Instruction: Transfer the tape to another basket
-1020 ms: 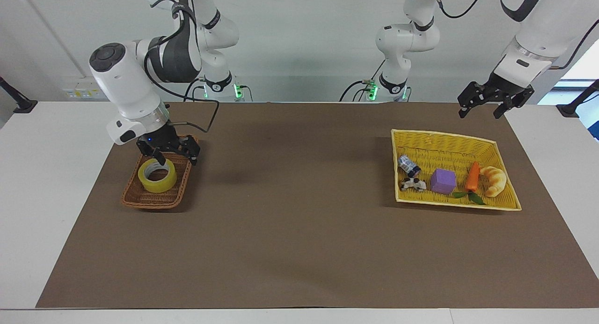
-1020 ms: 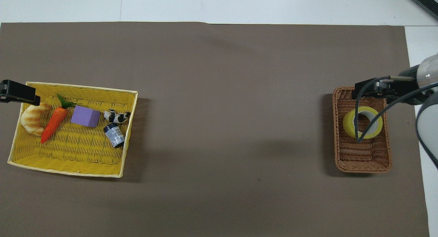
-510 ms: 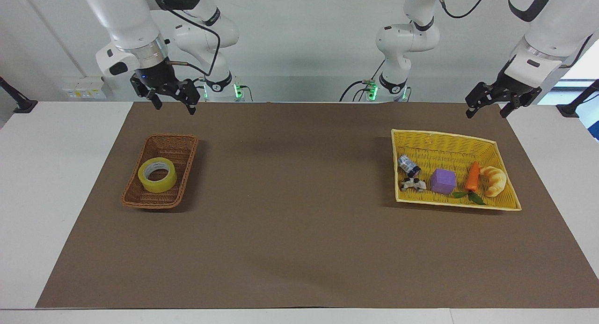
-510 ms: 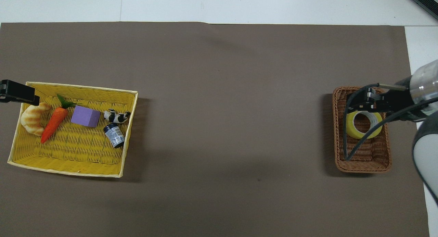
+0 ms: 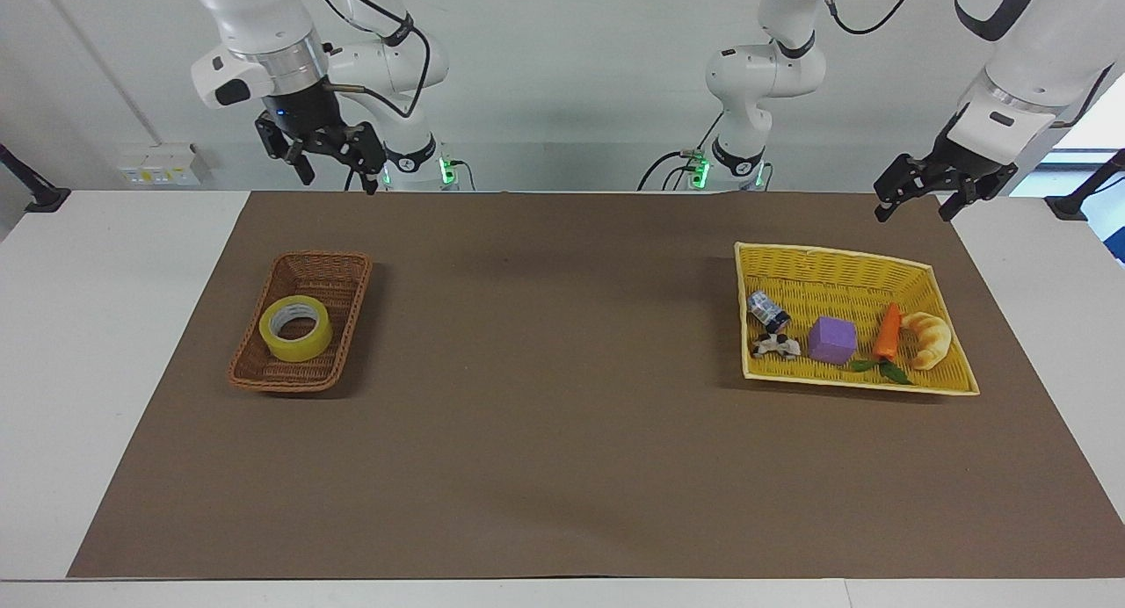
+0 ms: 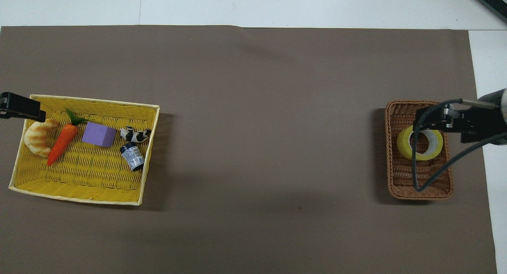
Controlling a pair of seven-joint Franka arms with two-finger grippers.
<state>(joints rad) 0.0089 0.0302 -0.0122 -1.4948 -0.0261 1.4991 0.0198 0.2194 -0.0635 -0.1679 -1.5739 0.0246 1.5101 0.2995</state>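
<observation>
The tape lay flat in the brown basket. It looked light, stiff and a bit slick, so pinching its wall through the hole seemed best. The right gripper and left gripper hung up high, both open and empty.

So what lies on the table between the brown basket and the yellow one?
Nothing: between the brown basket holding the tape and the yellow basket is bare brown mat, in both views.

A white desk carries a brown mat; a pale wall rises at the robots' end.
</observation>
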